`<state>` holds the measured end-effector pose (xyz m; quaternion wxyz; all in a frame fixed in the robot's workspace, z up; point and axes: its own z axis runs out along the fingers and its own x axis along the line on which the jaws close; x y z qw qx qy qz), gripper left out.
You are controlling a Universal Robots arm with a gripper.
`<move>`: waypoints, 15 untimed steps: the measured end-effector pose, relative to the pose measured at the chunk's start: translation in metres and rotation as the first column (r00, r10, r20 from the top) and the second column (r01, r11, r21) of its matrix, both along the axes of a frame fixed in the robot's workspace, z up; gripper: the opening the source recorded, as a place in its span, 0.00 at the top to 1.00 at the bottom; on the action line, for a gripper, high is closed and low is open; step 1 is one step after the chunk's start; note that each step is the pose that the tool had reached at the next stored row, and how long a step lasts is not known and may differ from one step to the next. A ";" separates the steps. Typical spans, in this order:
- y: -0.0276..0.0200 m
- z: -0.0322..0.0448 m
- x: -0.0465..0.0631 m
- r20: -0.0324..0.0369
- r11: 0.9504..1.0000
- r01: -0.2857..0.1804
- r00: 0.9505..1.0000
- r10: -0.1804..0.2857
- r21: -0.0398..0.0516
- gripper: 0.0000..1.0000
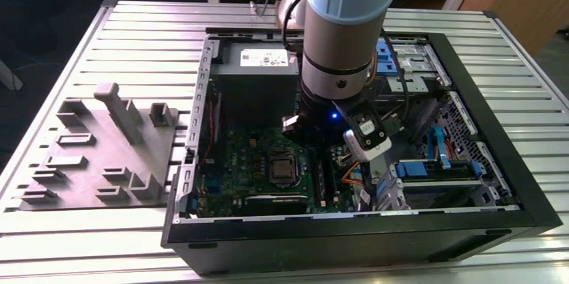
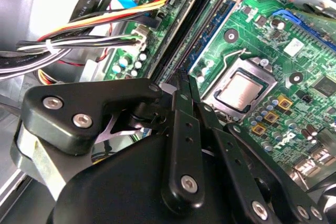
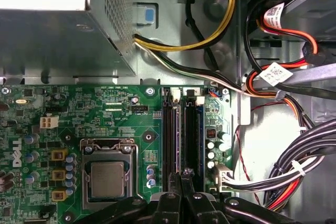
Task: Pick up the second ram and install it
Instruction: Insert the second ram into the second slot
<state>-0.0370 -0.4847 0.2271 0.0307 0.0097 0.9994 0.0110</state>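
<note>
Gripper inside PC case, tips just over memory slots beside CPU socket. Jaws narrow, fingertips nearly meeting. Second ram: you can't tell whether it's pinched between them. Grey fixture sits at exterior view's left of case.
</note>
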 end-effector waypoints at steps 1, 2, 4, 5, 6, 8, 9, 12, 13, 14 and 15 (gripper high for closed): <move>0.0000 -0.0001 0.000 0.000 1.000 0.000 1.000 0.000 0.000 0.89; 0.0000 -0.0003 0.000 0.000 1.000 0.000 1.000 0.000 0.000 0.89; 0.0000 -0.0004 0.000 0.000 1.000 -0.001 1.000 0.001 0.000 0.89; 0.0000 -0.0004 0.000 0.000 1.000 -0.001 1.000 0.001 0.001 0.89; 0.0000 -0.0004 0.000 0.000 1.000 -0.002 1.000 0.002 0.001 0.89; 0.0000 -0.0004 -0.001 0.000 1.000 -0.004 1.000 0.004 0.003 0.89; 0.0000 -0.0004 -0.001 0.000 1.000 -0.005 1.000 0.005 0.003 0.89; 0.0000 -0.0006 -0.001 0.000 1.000 -0.006 1.000 0.006 0.003 0.89; 0.0000 -0.0010 -0.001 0.000 1.000 -0.006 1.000 0.006 0.004 0.89; 0.0000 -0.0014 -0.001 0.000 1.000 -0.006 1.000 0.006 0.003 0.89; 0.0000 -0.0015 -0.001 0.000 1.000 -0.007 1.000 0.007 0.003 0.89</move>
